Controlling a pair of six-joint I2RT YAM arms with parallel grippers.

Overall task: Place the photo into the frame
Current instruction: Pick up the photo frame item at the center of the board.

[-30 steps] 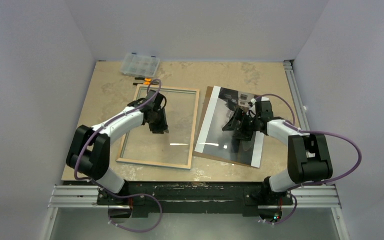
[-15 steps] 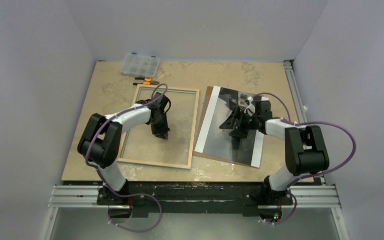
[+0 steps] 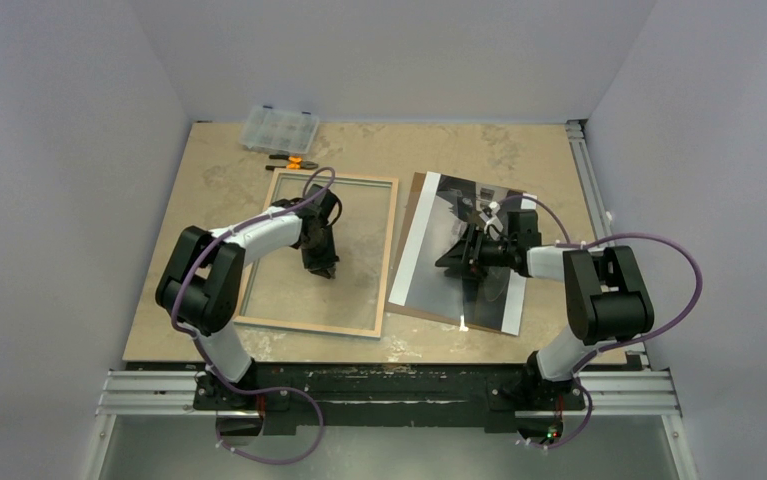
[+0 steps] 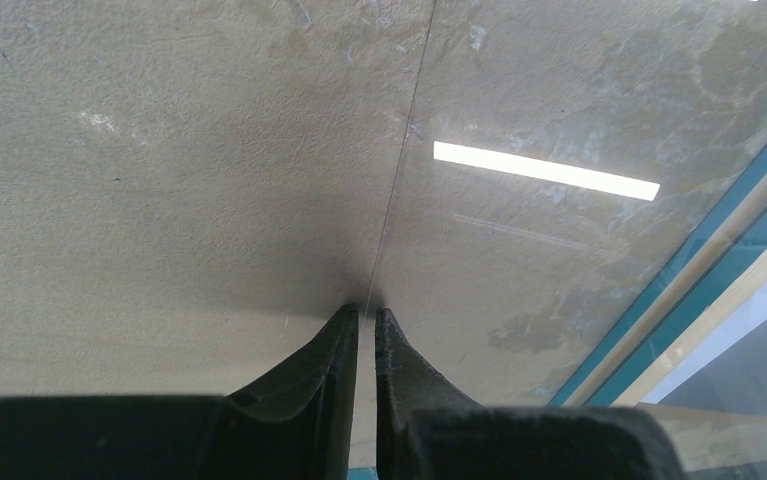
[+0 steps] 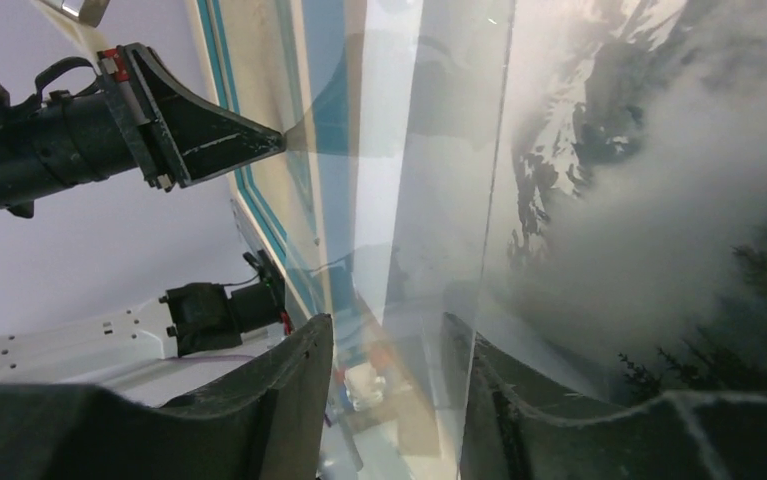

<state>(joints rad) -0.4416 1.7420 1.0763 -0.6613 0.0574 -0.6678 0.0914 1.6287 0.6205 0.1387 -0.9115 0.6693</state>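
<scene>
Across a beige, stone-mottled table point(image 3: 209, 200) boxed in by pale walls point(image 3: 59, 150), finding the frame point(image 3: 389, 240) lying back-up left of centre. Showing thin rails of pale wood (with blue peeking along one edge in the left wrist view) around a glossy pane point(image 3: 354, 290) throwing back a strip of lamp light. Finding the photo point(image 3: 421, 285) lying face-up just to the right, outside the frame and slightly askew on brown cardboard point(image 3: 419, 181). Looking slick, grey and misty, with a white border.

Noticing what has been changing over the last second. Seeing the right gripper point(image 3: 451, 262) sliding left across the photo and levelling out. Drawing its fingers inward yet leaving them clearly apart, straddling the edge of a clear sheet point(image 5: 429, 200) seeming to lift off the print. Seeing the left gripper point(image 4: 366, 315) shifting a little toward the frame's middle and then settling. Pressing its fingers almost together, leaving only a slit, with the tips down at a hairline resembling a pane's edge. Not managing to tell whether anything is being nipped there.

Reading this, probably, as clearing work: getting a transparent cover out of the way before moving the print, so leaving the photo not yet in the frame. Dealing throughout with thin, flat, slippery, glare-prone stuff, likely awkward to catch by an edge.
</scene>
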